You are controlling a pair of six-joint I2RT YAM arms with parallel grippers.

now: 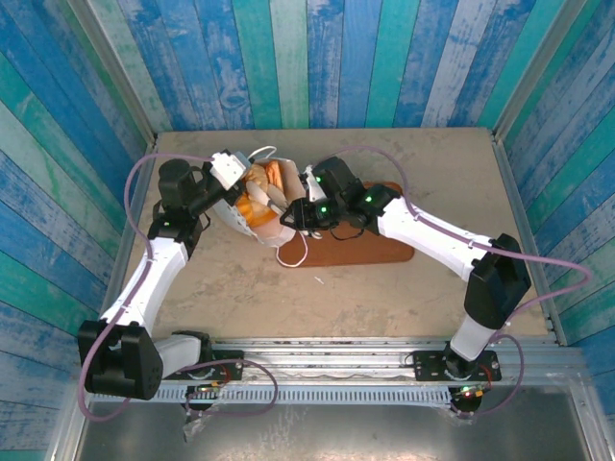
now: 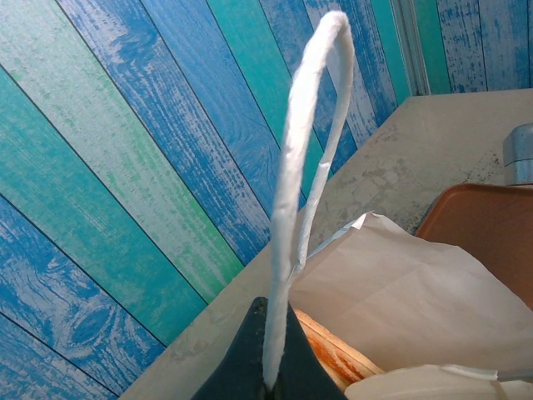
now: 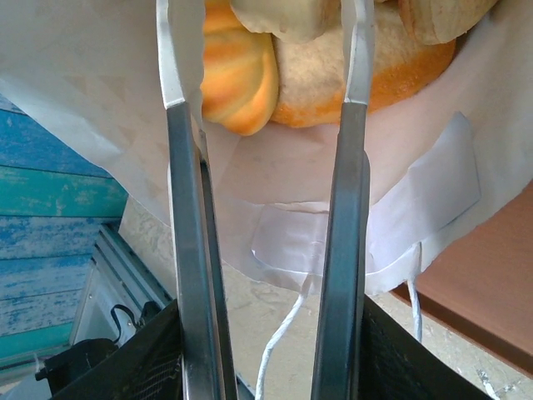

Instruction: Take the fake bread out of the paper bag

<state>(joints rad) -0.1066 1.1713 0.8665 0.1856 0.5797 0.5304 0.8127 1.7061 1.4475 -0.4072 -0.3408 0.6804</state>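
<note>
Top view: bag (image 1: pixel 240 221) lies on its side at the worktop's (image 1: pixel 404 163) far-left middle, mouth toward the tray (image 1: pixel 370 252). Bread (image 1: pixel 261 192) is inside the bag. L end effector (image 1: pixel 238 178) is at the bag's far edge, R end effector (image 1: pixel 286 213) at its mouth.

L wrist: L end effector (image 2: pixel 279 371) is clenched on the bag's cord handle (image 2: pixel 304 167), loop standing up. Bag paper (image 2: pixel 391 292) sits just beyond, a bit of bread (image 2: pixel 333 354) under it, tray (image 2: pixel 483 233) to the right.

R wrist: R end effector (image 3: pixel 266 17) is released, fingers (image 3: pixel 187 250) apart and reaching into the bag (image 3: pixel 83 100) mouth w/ nothing gripped. Bread (image 3: pixel 241 75) is piled at the tips.
</note>
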